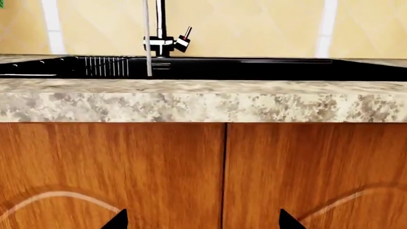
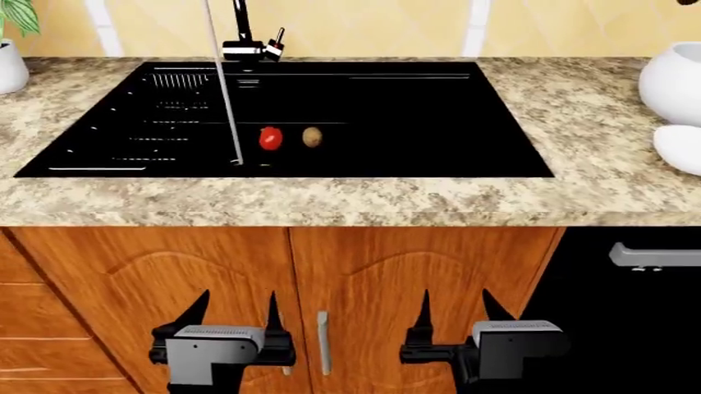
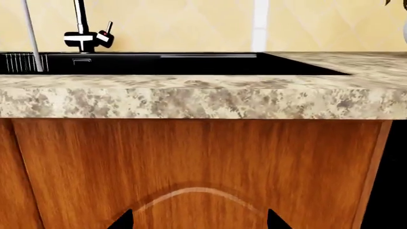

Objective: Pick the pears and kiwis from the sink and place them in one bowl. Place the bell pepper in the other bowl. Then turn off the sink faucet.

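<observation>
Nothing done yet, by the look of it. Both claws hang low in front of the cabinet doors (image 2: 318, 271), below the surface (image 2: 328, 201) edge, well short of the sink (image 2: 460, 123).

Left claw (image 2: 235, 316): released, empty. Right claw (image 2: 451, 316): released, empty too. Wrist views show prong tips, door wood, the surface's edge, and the faucet, sink rim and wall behind.

Bell pepper (image 2: 269, 138) sits on the sink floor, up and ahead of the left claw, slightly to its right. One kiwi (image 2: 312, 136) lies just beside the pepper, on its right. No pears visible in the basin from here; can't tell if any are hidden near the front wall.

Two white bowls (image 2: 677, 115) sit on the surface far right, beyond the right claw, cropped by the frame edge; contents can't be seen.

Sink faucet (image 2: 243, 41) is running: water stream (image 2: 223, 90) falls into the basin, just left of the pepper.

Left to do: essentially everything. Fruit into one bowl, pepper into the other, faucet off.
</observation>
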